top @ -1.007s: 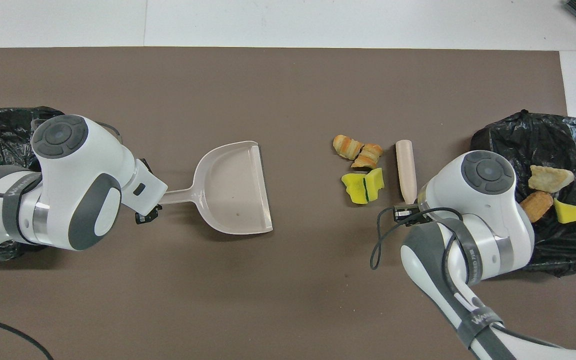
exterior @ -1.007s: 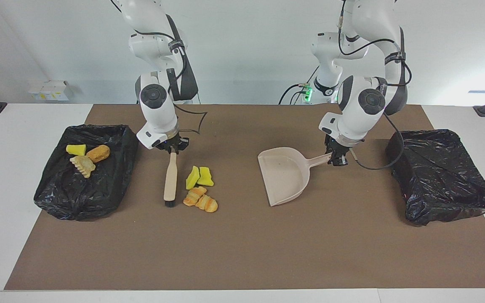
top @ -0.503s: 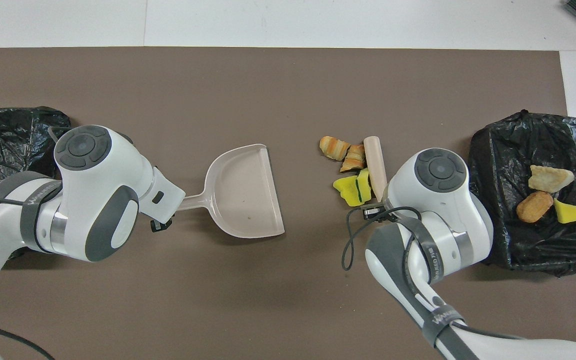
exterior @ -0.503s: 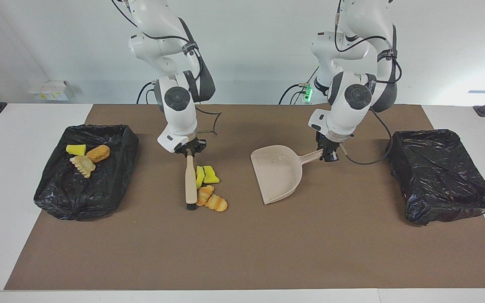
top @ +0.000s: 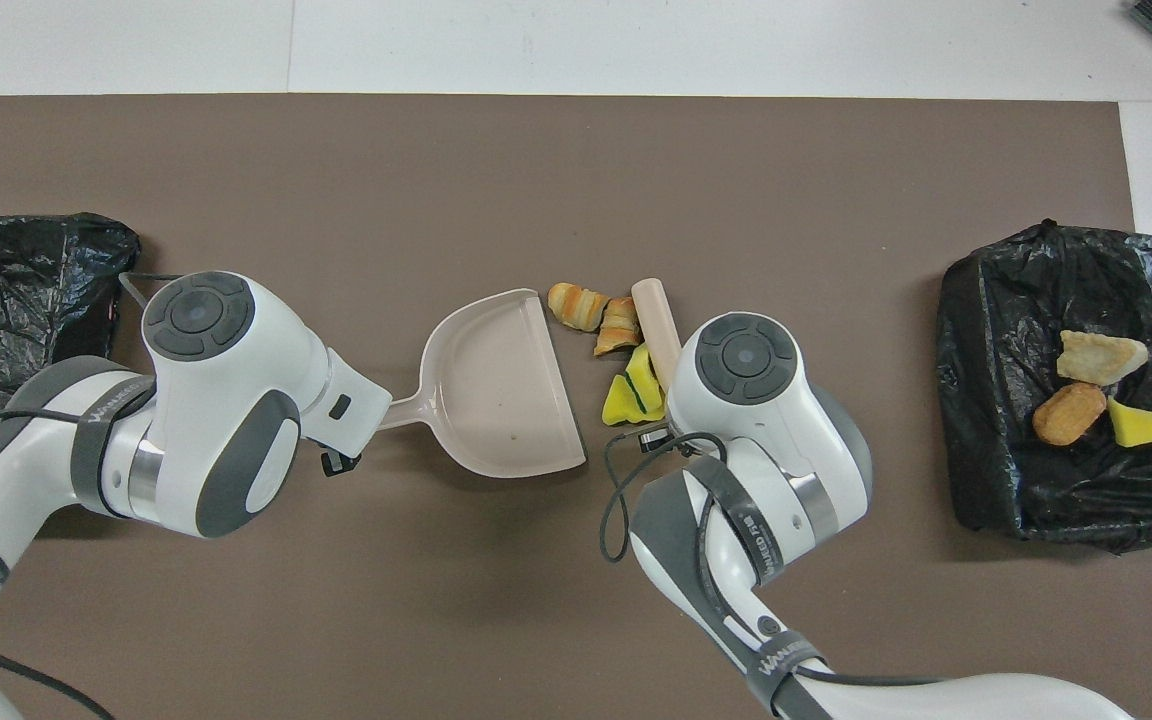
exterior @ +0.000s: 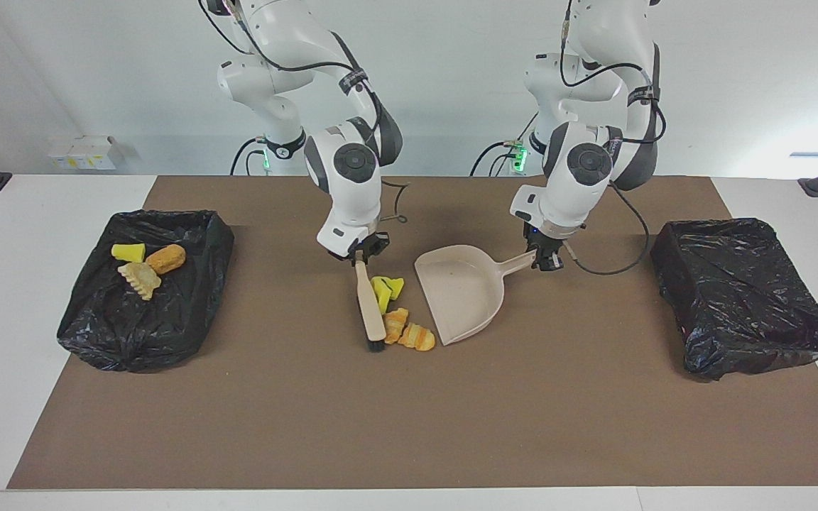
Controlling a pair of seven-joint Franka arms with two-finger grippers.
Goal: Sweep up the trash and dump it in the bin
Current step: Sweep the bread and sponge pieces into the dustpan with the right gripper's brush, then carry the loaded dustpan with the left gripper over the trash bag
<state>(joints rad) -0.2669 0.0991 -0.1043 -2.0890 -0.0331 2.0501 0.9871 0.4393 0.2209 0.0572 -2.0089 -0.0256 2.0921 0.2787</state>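
Note:
My right gripper is shut on the top of a beige brush, whose bristles rest on the brown mat. The trash lies pressed between the brush and the dustpan's mouth: yellow sponge chunks and golden croissant pieces. My left gripper is shut on the handle of the beige dustpan, which lies flat on the mat with its open edge toward the trash. In the overhead view the sponge, croissant pieces, brush and dustpan show close together.
A black bag-lined bin at the right arm's end of the table holds three scraps. A second black-lined bin stands at the left arm's end. Both also show in the overhead view.
My right gripper has swept the brush and the trash across the mat toward the dustpan. My left gripper has slid the dustpan toward the trash. The two now nearly meet.

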